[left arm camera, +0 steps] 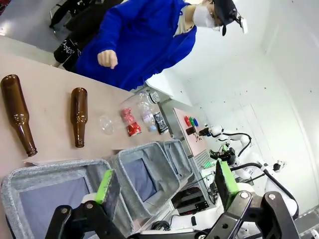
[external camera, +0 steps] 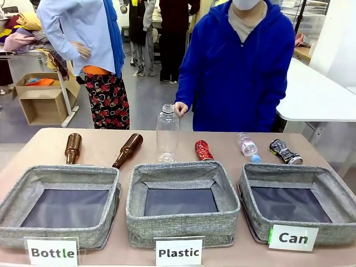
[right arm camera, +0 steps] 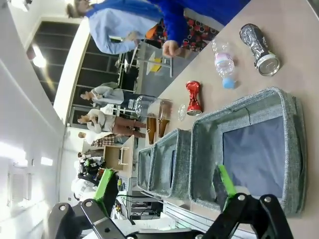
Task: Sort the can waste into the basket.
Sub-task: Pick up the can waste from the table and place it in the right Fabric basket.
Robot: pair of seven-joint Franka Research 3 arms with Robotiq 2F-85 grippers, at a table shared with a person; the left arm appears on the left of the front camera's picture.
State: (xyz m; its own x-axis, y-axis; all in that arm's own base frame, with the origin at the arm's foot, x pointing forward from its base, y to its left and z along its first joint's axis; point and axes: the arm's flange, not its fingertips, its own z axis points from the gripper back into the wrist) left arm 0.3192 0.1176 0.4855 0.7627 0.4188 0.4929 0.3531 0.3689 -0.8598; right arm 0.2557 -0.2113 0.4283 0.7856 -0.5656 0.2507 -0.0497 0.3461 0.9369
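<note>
Left tool, right tool released. Basket at near edge; red can, black can behind.

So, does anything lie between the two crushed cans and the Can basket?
Nothing blocks the black can, just behind the far rim of the Can basket. The red can lies behind the Plastic basket; a small plastic bottle lies between the two cans, near its path.

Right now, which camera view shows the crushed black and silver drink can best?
The right wrist view: the crushed black and silver can lies large, unblocked. The front view shows it smaller; the left wrist view, tiny.
</note>
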